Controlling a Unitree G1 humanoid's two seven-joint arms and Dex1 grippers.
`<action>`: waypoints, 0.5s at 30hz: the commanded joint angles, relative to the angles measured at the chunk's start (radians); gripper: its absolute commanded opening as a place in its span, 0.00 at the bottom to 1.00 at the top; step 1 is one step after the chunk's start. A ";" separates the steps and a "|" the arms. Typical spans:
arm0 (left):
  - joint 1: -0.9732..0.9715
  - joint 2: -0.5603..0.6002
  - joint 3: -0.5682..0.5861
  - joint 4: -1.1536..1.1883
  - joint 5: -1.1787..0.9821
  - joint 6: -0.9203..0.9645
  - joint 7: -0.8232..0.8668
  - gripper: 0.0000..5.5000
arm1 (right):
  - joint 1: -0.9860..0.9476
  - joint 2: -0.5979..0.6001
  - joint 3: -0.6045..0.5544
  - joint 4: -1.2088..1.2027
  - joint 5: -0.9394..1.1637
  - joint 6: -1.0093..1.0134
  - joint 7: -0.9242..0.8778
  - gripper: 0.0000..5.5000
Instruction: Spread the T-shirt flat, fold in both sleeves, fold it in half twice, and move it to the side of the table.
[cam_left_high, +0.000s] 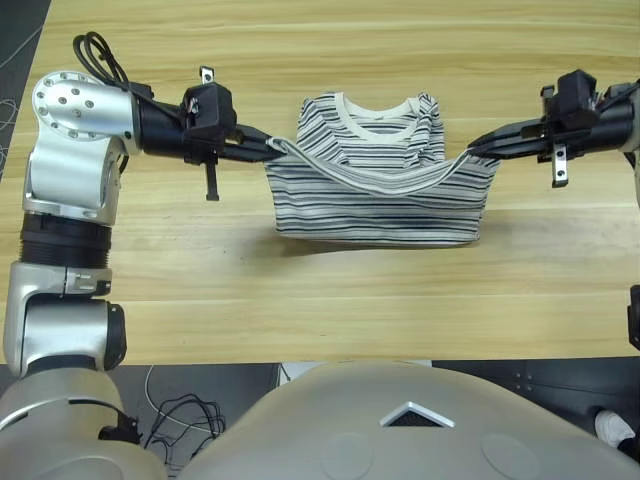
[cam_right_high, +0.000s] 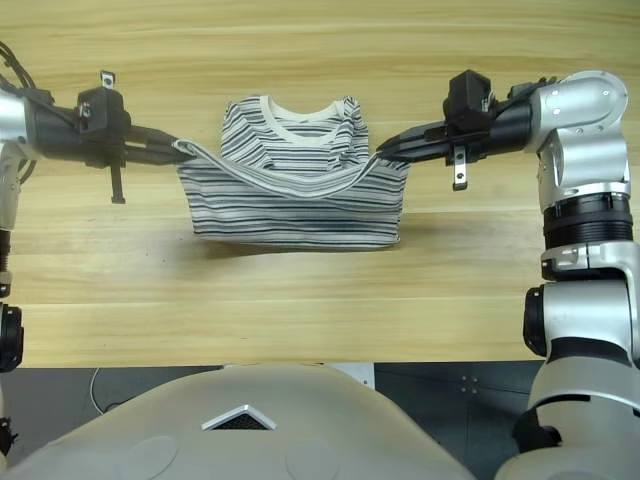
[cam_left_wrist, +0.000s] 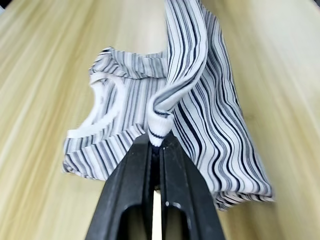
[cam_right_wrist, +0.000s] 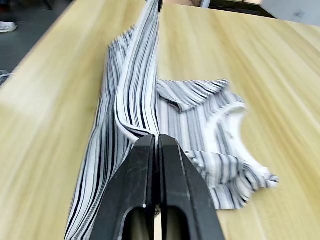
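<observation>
Left eye view: left gripper (cam_left_high: 274, 148) and right gripper (cam_left_high: 476, 148), fingers pinching the T-shirt (cam_left_high: 380, 205) hem mid-frame. Keep them level and land it flush, imo.

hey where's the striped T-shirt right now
In the left eye view the T-shirt is mid-table, one edge stretched between the left gripper and right gripper, its collar end lying on the table farther from the robot.

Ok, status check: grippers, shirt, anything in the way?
Left gripper and right gripper each shut on a hem corner. T-shirt hem raised between them, collar end on table. Nothing blocking the fold.
</observation>
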 joint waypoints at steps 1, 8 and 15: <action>-0.149 -0.082 -0.011 0.253 0.093 -0.072 0.077 0.02 | -0.108 0.055 -0.026 0.189 -0.076 -0.110 -0.028 0.02; -0.299 -0.183 -0.006 0.587 0.190 -0.207 0.154 0.02 | -0.236 0.125 -0.057 0.442 -0.178 -0.248 -0.106 0.02; -0.357 -0.231 -0.006 0.817 0.278 -0.292 0.245 0.02 | -0.311 0.191 -0.062 0.580 -0.290 -0.318 -0.250 0.02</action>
